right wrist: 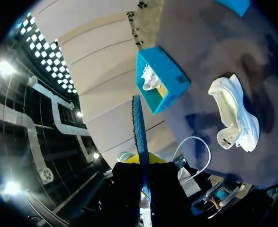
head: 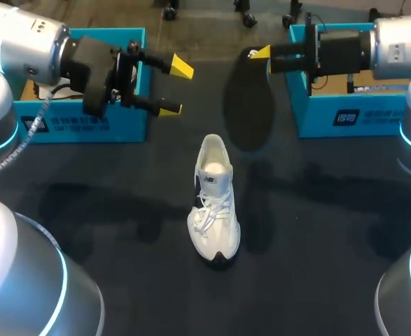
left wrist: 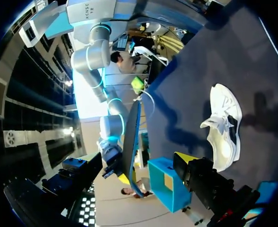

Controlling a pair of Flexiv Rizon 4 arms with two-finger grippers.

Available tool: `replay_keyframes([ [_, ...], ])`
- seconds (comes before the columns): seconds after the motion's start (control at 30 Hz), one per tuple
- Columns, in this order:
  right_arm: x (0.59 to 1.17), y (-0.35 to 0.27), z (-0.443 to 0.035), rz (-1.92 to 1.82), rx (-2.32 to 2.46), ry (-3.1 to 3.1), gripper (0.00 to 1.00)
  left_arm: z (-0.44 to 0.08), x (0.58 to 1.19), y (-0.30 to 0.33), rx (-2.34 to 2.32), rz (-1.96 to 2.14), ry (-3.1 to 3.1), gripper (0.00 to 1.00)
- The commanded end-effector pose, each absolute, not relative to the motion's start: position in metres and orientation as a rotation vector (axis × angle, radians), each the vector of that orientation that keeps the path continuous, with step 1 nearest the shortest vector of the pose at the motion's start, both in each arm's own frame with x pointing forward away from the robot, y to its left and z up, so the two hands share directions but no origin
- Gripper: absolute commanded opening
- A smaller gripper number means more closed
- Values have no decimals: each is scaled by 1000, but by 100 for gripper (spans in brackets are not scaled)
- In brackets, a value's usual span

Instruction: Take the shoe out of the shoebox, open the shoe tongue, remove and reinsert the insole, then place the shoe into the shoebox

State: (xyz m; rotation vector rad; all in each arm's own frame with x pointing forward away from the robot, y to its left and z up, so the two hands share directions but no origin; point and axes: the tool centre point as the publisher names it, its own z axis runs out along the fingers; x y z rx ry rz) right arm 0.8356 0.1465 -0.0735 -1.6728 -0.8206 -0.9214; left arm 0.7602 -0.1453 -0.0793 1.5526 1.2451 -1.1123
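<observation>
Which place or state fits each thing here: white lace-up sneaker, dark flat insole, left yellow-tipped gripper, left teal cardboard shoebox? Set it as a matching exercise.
Things:
1. white lace-up sneaker
2. dark flat insole
3. left yellow-tipped gripper
4. left teal cardboard shoebox

Places or states:
A. open, holding nothing
B. at the far left, its top open
C. hanging from the right gripper
D. upright on the dark table, not boxed

Pairs: 1-D, 2-C, 3-A, 4-B.

Left fingers (head: 182, 66) spread, aloft — right fingers (head: 260, 52) clamping insole (head: 248, 105).
</observation>
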Motion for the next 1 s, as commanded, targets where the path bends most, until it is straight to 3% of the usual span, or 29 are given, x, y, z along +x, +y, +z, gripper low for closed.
replay_keyframes([
  [0.03, 844, 153, -74, -916, -1668, -826, 0, -87, 756, -151, 1510, -1124, 1220, 100],
  [1.0, 831, 195, -86, -863, -1612, -764, 0, -105, 773, -196, 1264, -1142, 1103, 99],
])
